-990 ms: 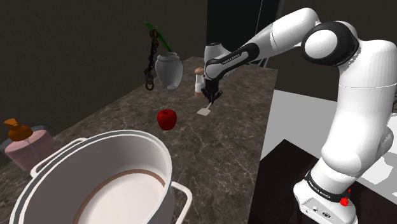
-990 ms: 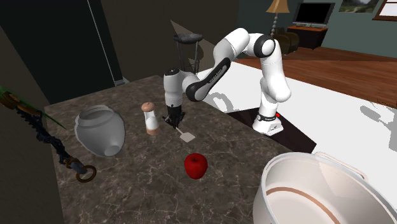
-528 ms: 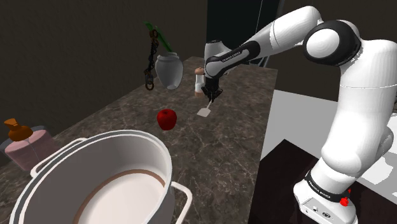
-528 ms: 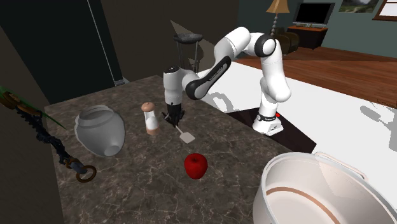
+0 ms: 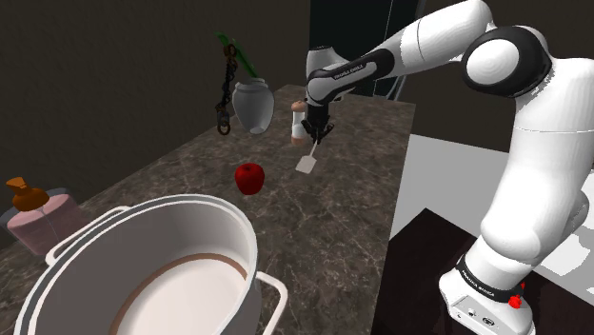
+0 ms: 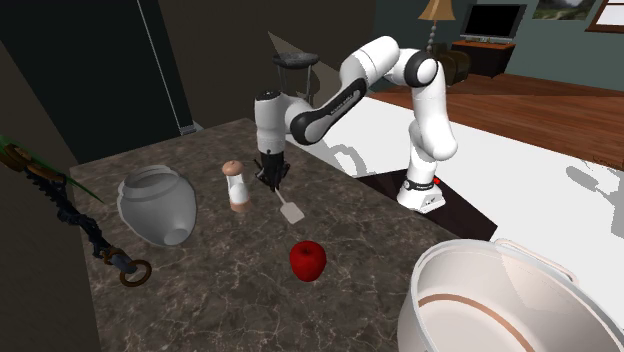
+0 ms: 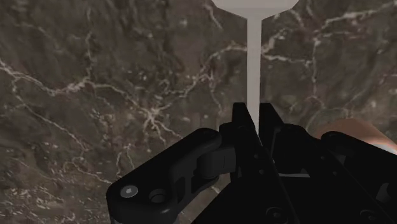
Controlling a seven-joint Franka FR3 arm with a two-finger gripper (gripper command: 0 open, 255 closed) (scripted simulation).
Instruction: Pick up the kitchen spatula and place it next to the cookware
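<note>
Dark marbled counter point(image 5: 347, 224) point(image 6: 225, 295). Landmark: red apple point(image 5: 249, 177) point(image 6: 307, 259), lying near the counter's middle.

Gripper point(image 5: 312, 133) point(image 6: 270, 180) point(image 7: 253, 111): up and to the right of the apple in the shoulder view, up and left of it in the second exterior view. It points down at the counter. The wrist view shows both black fingers pressed against a thin pale handle, so they are clamped on it.

Spatula point(image 5: 305, 165) point(image 6: 292, 213) point(image 7: 253, 57): white, hanging from the fingers with its handle up and its flat blade down. The blade sits near the apple, apart from it, on the apple's gripper side. Cannot tell whether the blade touches the stone.

Pot point(image 5: 195, 233) point(image 6: 500, 255): large, white, open-topped, with side handles. It stands on the apple's far side from the gripper, well apart from the spatula.

Small shaker point(image 5: 298, 119) point(image 6: 236, 187): brown cap, upright, just beside the gripper, farther from the apple than the blade.

Grey jar point(image 5: 252, 105) point(image 6: 157, 205): beyond the apple, past the shaker.

Dark chain point(image 5: 226, 95) point(image 6: 90, 235): beside the jar, farther from the apple.

Pink soap bottle point(image 5: 38, 217): far to the left of the apple in the shoulder view, at the counter's edge.
</note>
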